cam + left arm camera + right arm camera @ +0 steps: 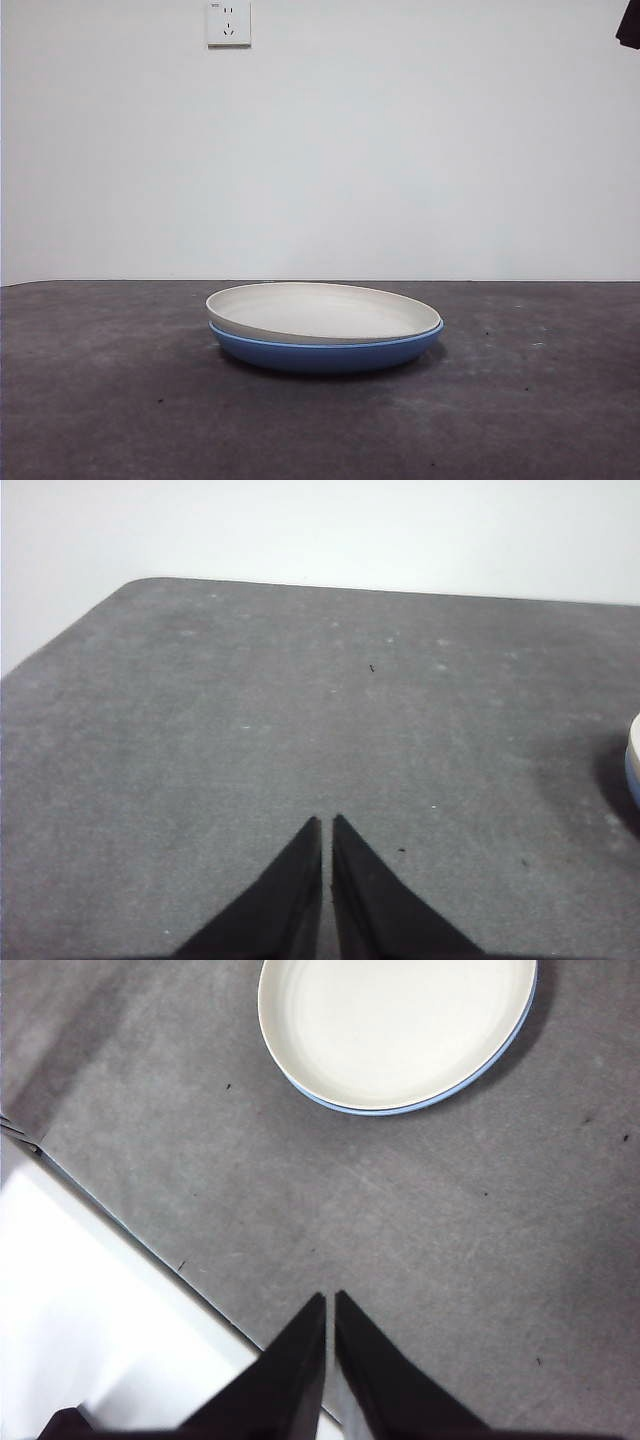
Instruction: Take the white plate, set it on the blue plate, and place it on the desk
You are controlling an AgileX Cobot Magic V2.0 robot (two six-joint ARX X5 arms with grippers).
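1. White plate (325, 310) sits nested inside the blue plate (330, 355), upright, rims roughly aligned; slightly tilted, its left rim raised a bit over the blue rim in the front view.
2. Blue plate rests flat on the surface (110, 400). Only its outer wall and a thin rim line show under the white plate.
3. White plate interior is bare, nothing in it. The right wrist view confirms it: cream bowl (400, 1025) with a thin blue crescent (500, 1060) along one side.
4. Right gripper (329, 1300): jaws closed to a thin slit, holding nothing. It hangs over bare surface, well apart from the stacked plates, above the surface's edge.
5. Left gripper (327, 823): jaws likewise almost together, nothing between them. It hangs over bare surface, well apart from the stack; only a sliver of the plates' rim (634, 755) shows at the frame edge.
6. In the front view, one arm shows only as a black tip (629, 25) at a top corner, far above the plates.
7. Wall socket (228, 22) is on the white wall behind the plates.
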